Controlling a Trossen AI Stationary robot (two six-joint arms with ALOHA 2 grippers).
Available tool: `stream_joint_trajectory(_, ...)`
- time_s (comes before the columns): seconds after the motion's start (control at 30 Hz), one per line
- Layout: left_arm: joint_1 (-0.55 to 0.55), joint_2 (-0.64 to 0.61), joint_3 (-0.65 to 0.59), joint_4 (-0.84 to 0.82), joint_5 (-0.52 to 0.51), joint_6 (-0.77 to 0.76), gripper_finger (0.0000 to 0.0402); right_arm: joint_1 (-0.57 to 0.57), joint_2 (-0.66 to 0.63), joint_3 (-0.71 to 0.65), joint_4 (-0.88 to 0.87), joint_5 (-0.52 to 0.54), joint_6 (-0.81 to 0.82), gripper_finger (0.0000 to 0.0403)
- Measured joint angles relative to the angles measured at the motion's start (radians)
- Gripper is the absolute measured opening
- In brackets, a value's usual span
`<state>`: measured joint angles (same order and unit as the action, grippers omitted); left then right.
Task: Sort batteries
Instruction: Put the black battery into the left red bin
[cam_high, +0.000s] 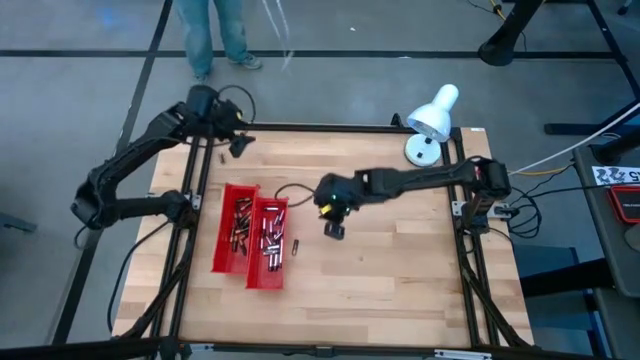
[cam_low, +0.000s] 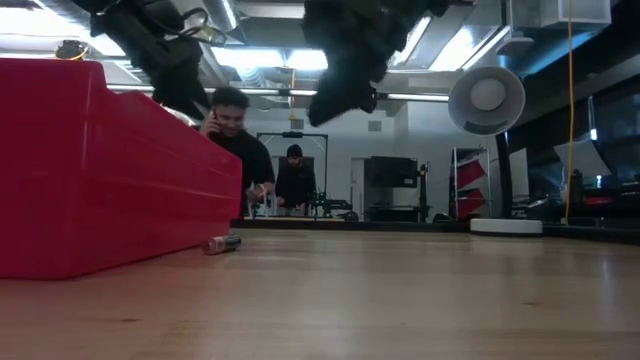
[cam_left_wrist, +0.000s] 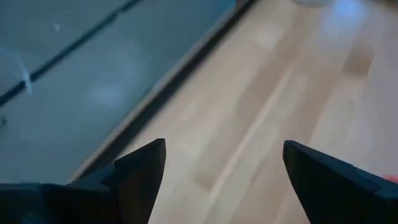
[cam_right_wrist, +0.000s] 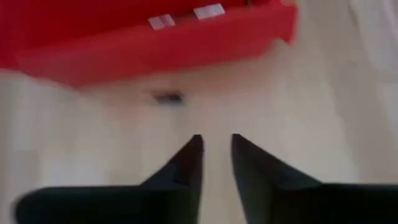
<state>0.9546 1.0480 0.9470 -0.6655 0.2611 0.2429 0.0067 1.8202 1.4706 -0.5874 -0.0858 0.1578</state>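
Two red trays sit side by side left of the table's middle, the left tray (cam_high: 232, 228) and the right tray (cam_high: 268, 243); the left holds several small black-and-copper batteries, the right several silvery-grey ones (cam_high: 270, 235). One lone battery (cam_high: 295, 246) (cam_low: 223, 243) (cam_right_wrist: 168, 98) lies on its side on the wood, just right of the right tray. My right gripper (cam_high: 333, 229) (cam_right_wrist: 216, 144) hovers above the table right of that battery, empty, its fingers only a narrow gap apart. My left gripper (cam_high: 238, 146) (cam_left_wrist: 224, 168) waits wide open over the table's far left corner.
A white desk lamp (cam_high: 430, 125) stands at the far right corner. The wooden table top (cam_high: 400, 270) is bare to the right and near side of the trays. A black frame rail (cam_high: 330, 127) runs along the far edge. People (cam_low: 240, 140) are in the room beyond.
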Motion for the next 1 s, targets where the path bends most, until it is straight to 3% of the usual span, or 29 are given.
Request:
stream_joint_trajectory(0.17, 0.070, 0.000, 0.000, 0.137, 0.093, -0.098, 0.0313, 0.098, 0.006, -0.025, 0.200, 0.125, 0.231, 0.0190)
stream_joint_trajectory(0.33, 0.044, -0.001, 0.001, 0.153, 0.132, -0.127, 0.0313, 0.205, 0.064, -0.025, 0.284, 0.255, 0.285, 0.0319)
stream_joint_trajectory(0.47, 0.001, -0.002, 0.000, 0.135, 0.133, -0.103, 0.0313, 0.269, 0.125, -0.025, 0.300, 0.359, 0.310, 0.0386)
stream_joint_trajectory(0.6, -0.031, -0.002, 0.000, 0.127, 0.132, -0.087, 0.0313, 0.284, 0.192, -0.026, 0.324, 0.406, 0.306, 0.0387)
stream_joint_trajectory(0.77, -0.027, -0.002, 0.000, 0.112, 0.130, -0.089, 0.0313, 0.263, 0.256, -0.026, 0.430, 0.286, 0.206, 0.0366)
stream_joint_trajectory(1.0, -0.002, -0.001, 0.001, 0.083, 0.127, -0.089, 0.0313, 0.245, 0.304, -0.025, 0.535, 0.260, 0.044, 0.0359)
